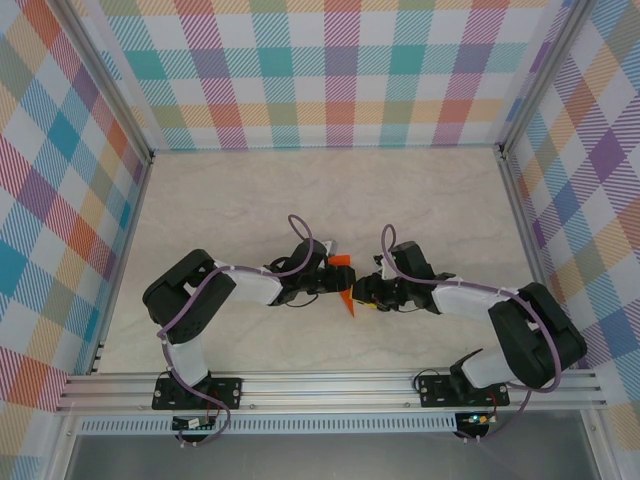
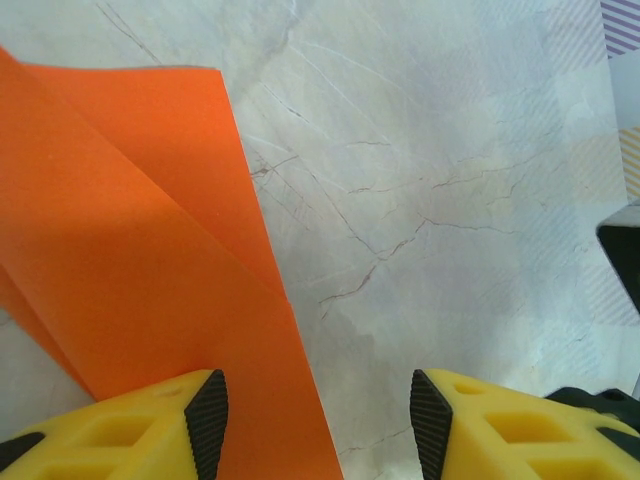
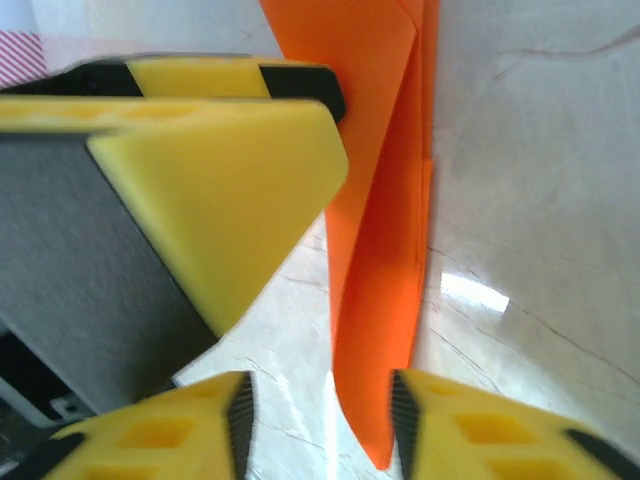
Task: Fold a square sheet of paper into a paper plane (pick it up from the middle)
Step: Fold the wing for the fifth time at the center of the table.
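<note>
Parted left fingers [image 2: 207, 425] at the bottom edge of the left wrist view, clenched on nothing, with orange paper and a strip of bare desk [image 2: 450, 200] between the pads. Orange paper plane [image 2: 130, 240] across the left half of that frame, running down inside the gap by the left-of-frame pad; touching it or merely beside it, cannot tell.

Parted right fingers [image 3: 400, 425] as well, at the bottom of the right wrist view, gripping nothing. Narrow pointed end of the paper plane [image 3: 380, 250] between them, nearer the right-of-frame pad. One blurred yellow finger of the left arm in the upper left, close against the paper.

Judged well along: layered folds, a diagonal crease and a slim dart shape already made. Probably left: any last wing folds and a clean pick-up from the middle. No telling what supports the paper.

From above, paper plane [image 1: 343, 283] at frame centre between both sets of fingers. Wrists facing each other, forearms reaching inward, elbows bowed out toward the left and right edges, bases at the bottom.
</note>
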